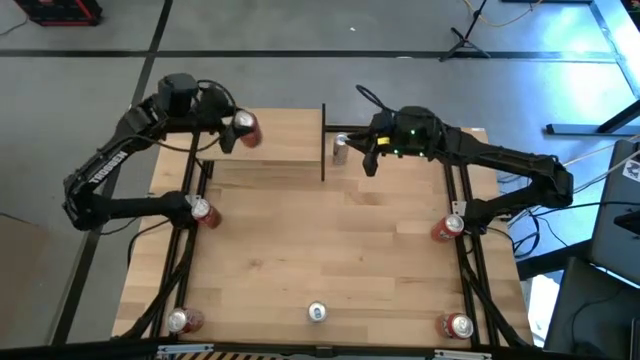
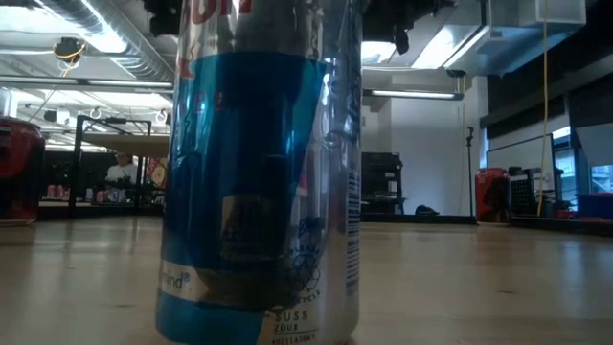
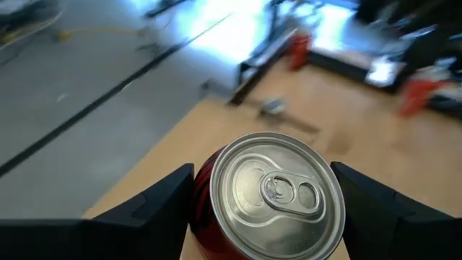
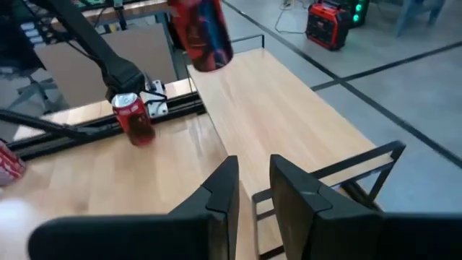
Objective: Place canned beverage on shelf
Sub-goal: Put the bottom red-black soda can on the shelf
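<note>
My left gripper (image 1: 236,131) is shut on a red can (image 3: 274,198) and holds it in the air over the left end of the shelf (image 1: 280,150). The shelf is a small light-wood board with thin black posts (image 1: 323,142) at the table's far side. The red can also shows in the right wrist view (image 4: 202,29), above the board (image 4: 281,108). My right gripper (image 4: 254,195) is at the shelf's right end (image 1: 364,152), empty, its fingers all but together. A small silver can-like thing (image 1: 340,148) is beside it. My left gripper pinches the red can between its two fingers, one on each side of the can's wall just below the top rim (image 3: 204,189). The fingers (image 3: 155,198) come from the table's left. The can is tilted well over, its tab end up, lifted clear of the shelf.
Red cans stand by the frame rails at mid left (image 1: 203,210), mid right (image 1: 447,228), near left (image 1: 183,320) and near right (image 1: 457,325). A blue-and-silver can (image 1: 317,313) stands at the near edge, filling the low view (image 2: 259,192). The tabletop's middle (image 1: 320,240) is bare wood.
</note>
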{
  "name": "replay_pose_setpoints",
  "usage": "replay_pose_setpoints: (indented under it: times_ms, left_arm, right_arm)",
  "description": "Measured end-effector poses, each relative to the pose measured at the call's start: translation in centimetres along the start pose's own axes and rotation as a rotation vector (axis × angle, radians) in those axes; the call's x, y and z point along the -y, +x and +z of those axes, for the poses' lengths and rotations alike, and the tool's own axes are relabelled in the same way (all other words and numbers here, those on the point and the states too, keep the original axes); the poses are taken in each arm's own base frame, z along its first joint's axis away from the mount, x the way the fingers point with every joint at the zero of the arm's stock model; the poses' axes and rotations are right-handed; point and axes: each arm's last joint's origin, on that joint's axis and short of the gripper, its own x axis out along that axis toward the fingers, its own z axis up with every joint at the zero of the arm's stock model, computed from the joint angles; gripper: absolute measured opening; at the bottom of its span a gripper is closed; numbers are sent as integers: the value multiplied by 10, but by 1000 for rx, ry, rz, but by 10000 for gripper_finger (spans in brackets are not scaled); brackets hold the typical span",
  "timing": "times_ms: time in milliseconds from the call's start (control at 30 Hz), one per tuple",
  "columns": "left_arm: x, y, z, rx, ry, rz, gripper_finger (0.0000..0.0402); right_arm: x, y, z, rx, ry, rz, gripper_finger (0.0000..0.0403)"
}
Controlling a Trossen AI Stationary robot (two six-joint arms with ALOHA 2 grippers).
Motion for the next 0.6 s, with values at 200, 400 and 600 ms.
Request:
replay_pose_setpoints:
  times_ms: [200,400,600]
  left_arm:
    - [-23,6,-11,-123,-56,26,261]
    - [-35,18,-10,-108,-148,-206,261]
    - [-16,28,4,-26,-161,-437,261]
  right_arm:
    - [20,0,-3,-11,-51,39,69]
    - [37,1,-11,22,-34,158,69]
    - [32,8,-6,102,7,204,69]
